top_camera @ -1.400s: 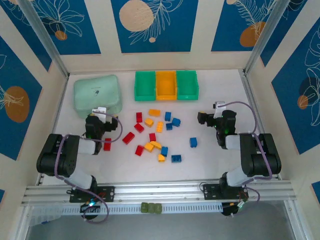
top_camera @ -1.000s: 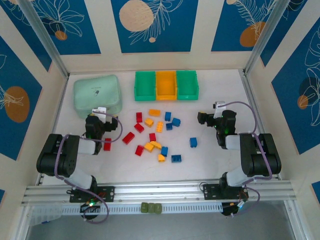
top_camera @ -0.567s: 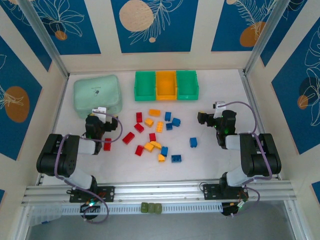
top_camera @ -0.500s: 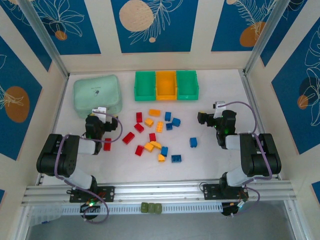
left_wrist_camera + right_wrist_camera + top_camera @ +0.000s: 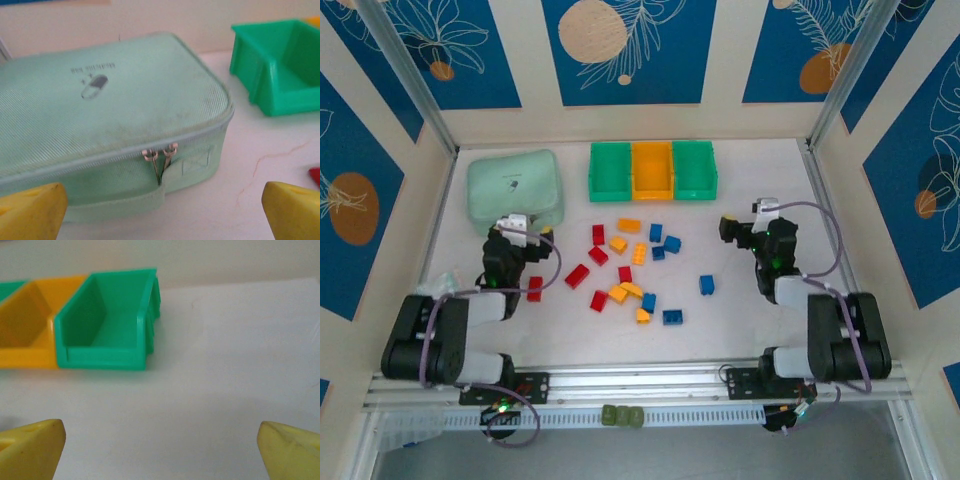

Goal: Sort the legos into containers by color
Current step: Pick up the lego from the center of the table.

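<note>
Both arms have shifted since the earlier overhead shot. My left arm's elbow has swung toward the near-left corner, and each gripper has risen a little. No brick has moved.

The small hard plastic legos [image 5: 625, 274] in red, yellow-orange and blue lie loose mid-table, near side of the bins, none sorted yet. My read is that they are very light, rigid and a bit slick, so they will likely skid if bumped. I'd pinch one across its two flat long sides, low down, with the studs up. Several sit touching or just beside each other in the middle of the cluster. The stray red brick [image 5: 534, 289] by my left arm and the lone blue brick [image 5: 706, 284] toward my right look like the easiest first picks.

The three joined open rectangular plastic containers [image 5: 652, 193], green-orange-green, stand at the far edge of the white table [image 5: 740, 310]. What shows of their insides looks empty.

The left gripper [image 5: 517, 235] is spread wide with nothing between its yellow fingertips [image 5: 30, 212], and it faces the pale mint-green zippered fabric case [image 5: 100, 110]. The right gripper [image 5: 745, 228] is also spread wide and holds nothing. Its wrist view looks at the right green bin [image 5: 100, 360].
</note>
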`<state>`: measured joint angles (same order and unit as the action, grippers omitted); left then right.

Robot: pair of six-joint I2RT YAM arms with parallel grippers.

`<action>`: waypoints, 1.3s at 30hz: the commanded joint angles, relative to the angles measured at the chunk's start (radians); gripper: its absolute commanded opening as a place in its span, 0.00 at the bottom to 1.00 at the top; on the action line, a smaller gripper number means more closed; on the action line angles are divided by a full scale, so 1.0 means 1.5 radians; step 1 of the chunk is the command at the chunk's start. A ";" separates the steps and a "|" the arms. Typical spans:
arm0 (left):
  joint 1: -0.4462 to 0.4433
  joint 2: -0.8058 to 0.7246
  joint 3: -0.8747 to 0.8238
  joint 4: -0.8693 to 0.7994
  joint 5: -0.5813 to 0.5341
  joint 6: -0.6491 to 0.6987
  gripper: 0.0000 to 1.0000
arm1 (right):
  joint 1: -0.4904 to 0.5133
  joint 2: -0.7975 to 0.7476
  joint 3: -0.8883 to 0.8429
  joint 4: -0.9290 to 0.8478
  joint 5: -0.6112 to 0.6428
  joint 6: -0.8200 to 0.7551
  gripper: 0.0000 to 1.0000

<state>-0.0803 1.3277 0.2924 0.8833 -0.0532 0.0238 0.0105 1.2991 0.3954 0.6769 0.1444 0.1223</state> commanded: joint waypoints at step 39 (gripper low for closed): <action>-0.239 -0.019 0.417 -0.889 0.035 -0.306 0.99 | 0.242 -0.052 0.324 -0.751 -0.086 0.297 0.99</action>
<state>-0.4061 1.2289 0.8467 -0.3744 0.0479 -0.4461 0.3233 1.1820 0.8379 -0.3855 0.0311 0.5652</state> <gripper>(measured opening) 0.993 0.990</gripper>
